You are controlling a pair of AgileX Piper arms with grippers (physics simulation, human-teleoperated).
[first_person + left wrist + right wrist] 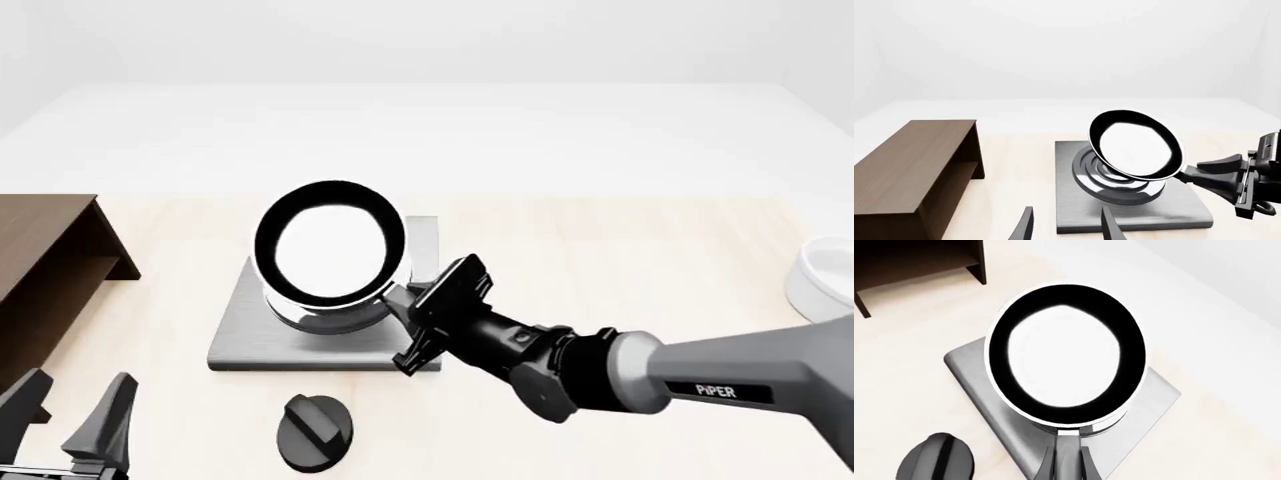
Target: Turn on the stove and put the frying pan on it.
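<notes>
Frying pan (1135, 145): one, seen in the left wrist view tilted steeply over the stove (1131, 212), its underside near the raised rings; whether it touches them cannot be told. Its handle runs to the right gripper (1227, 175), whose jaws are clamped on it. The left gripper (1066, 227) shows two finger tips set apart, holding nothing, on the near side of the slab. One brown cabinet (914, 172) stands beside the stove with bare worktop (1014, 165) between them.

Front view: the frying pan (330, 243) sits above the stove (247, 335), open side facing the camera. The right gripper (414, 318) holds the handle close to the pan body. One black knob (315, 432) lies apart from the slab's near edge. The left gripper (74, 415) is spread at the lower left, well clear of the pan. One white bowl (825, 278) sits at the right edge; the cabinet (47, 255) at the left.

Right wrist view: the frying pan (1066, 354) covers the stove (1157, 395) centre; the handle passes between the closed jaws of the right gripper (1067, 457). The knob (937, 459) lies beside the slab corner; the cabinet (917, 260) well apart.
</notes>
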